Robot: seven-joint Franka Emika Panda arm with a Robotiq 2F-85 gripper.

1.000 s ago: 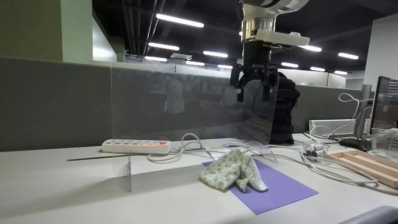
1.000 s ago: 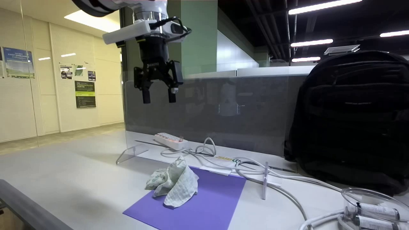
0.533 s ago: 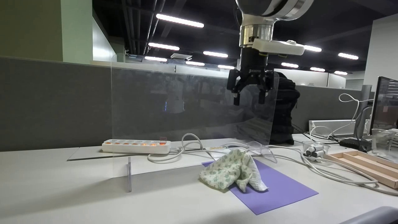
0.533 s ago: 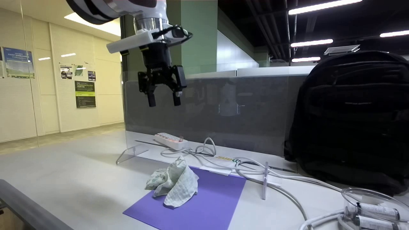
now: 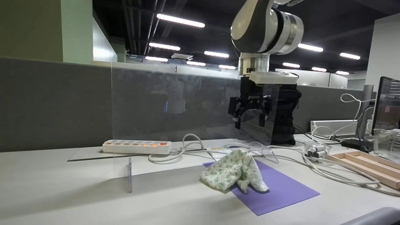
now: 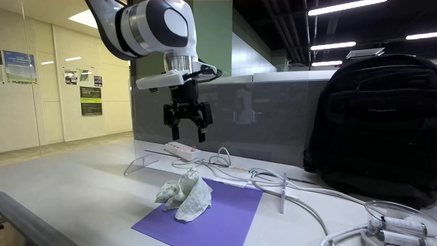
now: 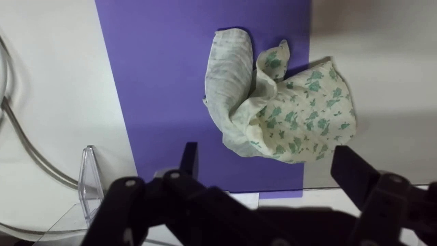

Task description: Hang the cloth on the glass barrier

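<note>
"While the glass barrier [image 5: 193, 112] begins at left in an exterior view, bare, where's the cloth [image 5: 225, 175]?"

"Farther right, crumpled, partly on the tabletop [image 5: 175, 200], partly on the purple sheet [image 5: 276, 189] (same folds, same spot)."

"And the tool [image 5: 250, 123], above and slightly right?"

"Lower than a second ago, jaws wide apart, holding nothing. Reads as the approach: a grasp likely next, hanging not yet begun."

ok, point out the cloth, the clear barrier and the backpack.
Cloth [image 7: 286, 116], in the wrist view, on its green-printed part.
Clear barrier [image 5: 193, 115], in an exterior view, middle of its panel.
Backpack [image 6: 374, 131], in an exterior view, on its camera-facing side.
</note>
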